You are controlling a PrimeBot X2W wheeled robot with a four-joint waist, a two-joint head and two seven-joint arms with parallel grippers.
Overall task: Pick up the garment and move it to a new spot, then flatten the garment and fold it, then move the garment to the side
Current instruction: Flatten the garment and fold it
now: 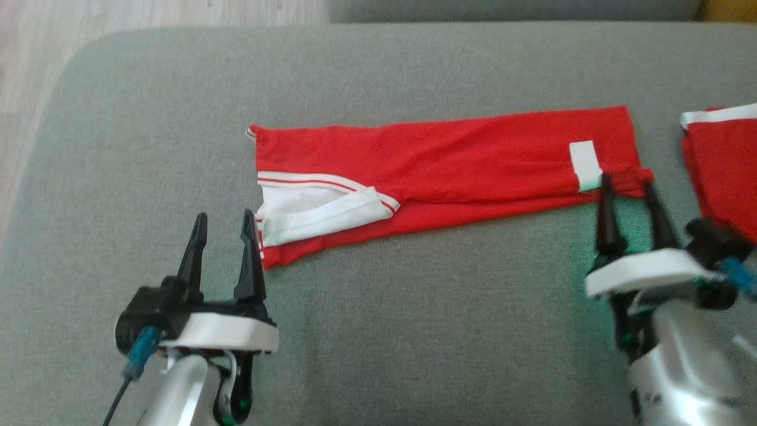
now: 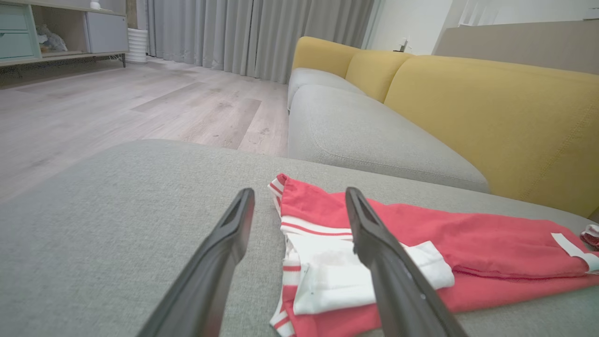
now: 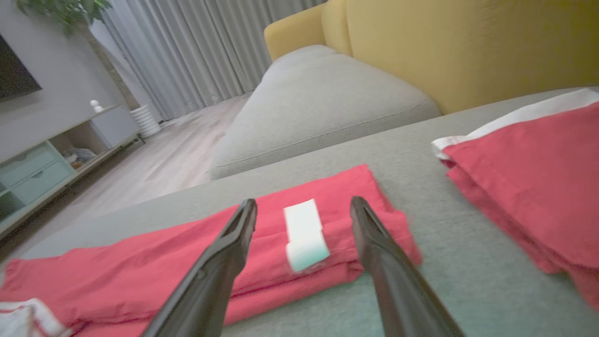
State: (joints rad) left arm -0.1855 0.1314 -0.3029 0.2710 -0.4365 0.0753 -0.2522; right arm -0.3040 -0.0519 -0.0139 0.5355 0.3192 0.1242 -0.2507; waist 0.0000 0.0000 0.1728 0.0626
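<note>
- Lying lengthwise on the grey cushion (image 1: 384, 331), the garment (image 1: 443, 171) is sitting folded in a long strip, with the white collar (image 1: 319, 213) at its left end and the white tag (image 1: 584, 165) near its right end.
- Left tool (image 1: 225, 216) is hovering just off the garment's collar end, fingers apart, gripping nothing.
- Right tool (image 1: 627, 182) is hanging over the garment's right end, fingers apart either side of the tag.
- Risk: a shallow pinch is likely catching only the top layer, opening the fold. The second red piece (image 1: 724, 171), right of the garment, may be snagging.
- Head view is giving both ends together. The wrist views are showing the stacked edges close up.
</note>
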